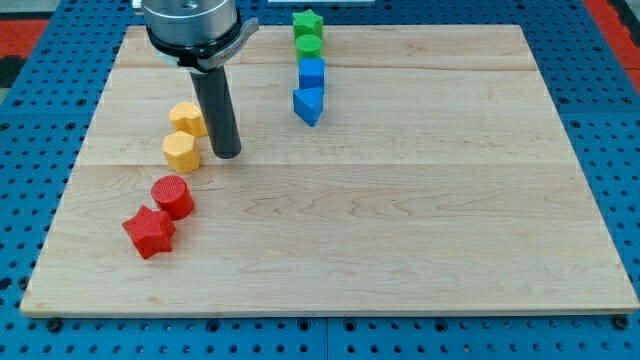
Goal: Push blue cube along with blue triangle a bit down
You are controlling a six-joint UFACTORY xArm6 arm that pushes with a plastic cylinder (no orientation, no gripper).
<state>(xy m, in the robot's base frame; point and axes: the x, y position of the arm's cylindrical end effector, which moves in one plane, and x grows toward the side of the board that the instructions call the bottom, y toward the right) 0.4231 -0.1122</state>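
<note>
A blue cube (312, 73) sits near the view's top, just right of centre-left. A blue triangle (309, 104) lies directly below it, touching or nearly touching. My tip (227, 153) rests on the board well to the left of and below the blue triangle, apart from both blue blocks. It stands just right of the two yellow blocks.
A green star (307, 22) and a green cylinder (308, 45) line up above the blue cube. A yellow block (188, 118) and a yellow hexagon (181, 151) sit left of my tip. A red cylinder (173, 195) and a red star (149, 231) lie lower left.
</note>
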